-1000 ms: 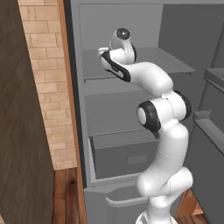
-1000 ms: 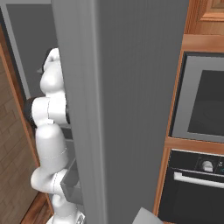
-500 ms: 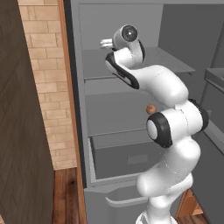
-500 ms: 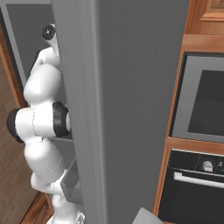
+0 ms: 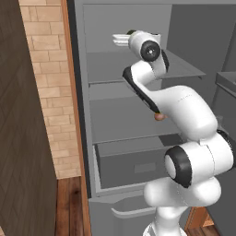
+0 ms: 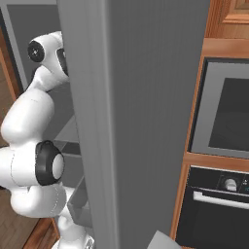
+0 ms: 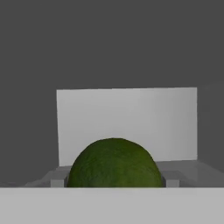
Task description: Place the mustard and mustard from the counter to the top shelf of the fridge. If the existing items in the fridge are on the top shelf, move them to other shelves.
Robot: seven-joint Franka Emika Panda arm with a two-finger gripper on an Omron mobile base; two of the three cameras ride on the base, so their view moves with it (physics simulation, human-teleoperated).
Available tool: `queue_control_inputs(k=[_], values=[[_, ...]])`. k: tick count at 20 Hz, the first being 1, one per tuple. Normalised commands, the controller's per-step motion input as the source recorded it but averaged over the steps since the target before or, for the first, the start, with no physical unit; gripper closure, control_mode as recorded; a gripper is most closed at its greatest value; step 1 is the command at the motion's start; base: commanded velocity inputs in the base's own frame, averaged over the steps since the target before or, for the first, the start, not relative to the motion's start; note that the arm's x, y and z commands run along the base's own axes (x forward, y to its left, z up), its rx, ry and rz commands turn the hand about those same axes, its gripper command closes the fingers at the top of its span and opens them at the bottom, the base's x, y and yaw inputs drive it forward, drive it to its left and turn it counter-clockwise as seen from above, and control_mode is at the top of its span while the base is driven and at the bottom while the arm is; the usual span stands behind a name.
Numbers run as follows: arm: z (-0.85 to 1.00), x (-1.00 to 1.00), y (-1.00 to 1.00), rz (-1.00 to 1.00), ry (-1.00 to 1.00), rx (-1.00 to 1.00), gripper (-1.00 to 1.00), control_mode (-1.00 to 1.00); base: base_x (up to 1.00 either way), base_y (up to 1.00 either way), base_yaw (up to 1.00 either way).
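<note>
Your end effector [image 7: 114, 186] gripped the dark green ball [image 7: 114, 162] above the top shelf [image 5: 182, 68] — you needed a steady, level carry to a lower shelf.

The arm rises from the base, elbow bent high, wrist turned toward the fridge. The end effector [image 5: 119, 39] reaches level into the fridge, its fingers closed around a green ball [image 7: 114, 162].

The arm [image 5: 184, 110] is glossy white, built of rounded, bulbous segments. Dark grey-black rings and round caps mark its joints, and a dark band runs along the link nearest the fridge [image 5: 87, 92] interior.
</note>
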Motion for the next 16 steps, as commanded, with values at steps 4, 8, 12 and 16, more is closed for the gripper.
queue_control_inputs(k=[4,8,12,16], values=[[0.00,-1.00,-0.63,0.00,-0.04,0.02,1.00,-1.00,0.00,0.00,0.00],[0.00,-1.00,-0.54,0.00,0.03,0.00,1.00,-1.00,0.00,0.00,0.00],[0.00,-1.00,-0.48,0.00,0.19,0.00,1.00,-1.00,0.00,0.00,0.00],[0.00,-1.00,-0.37,0.00,0.41,0.00,1.00,-1.00,0.00,0.00,0.00]])
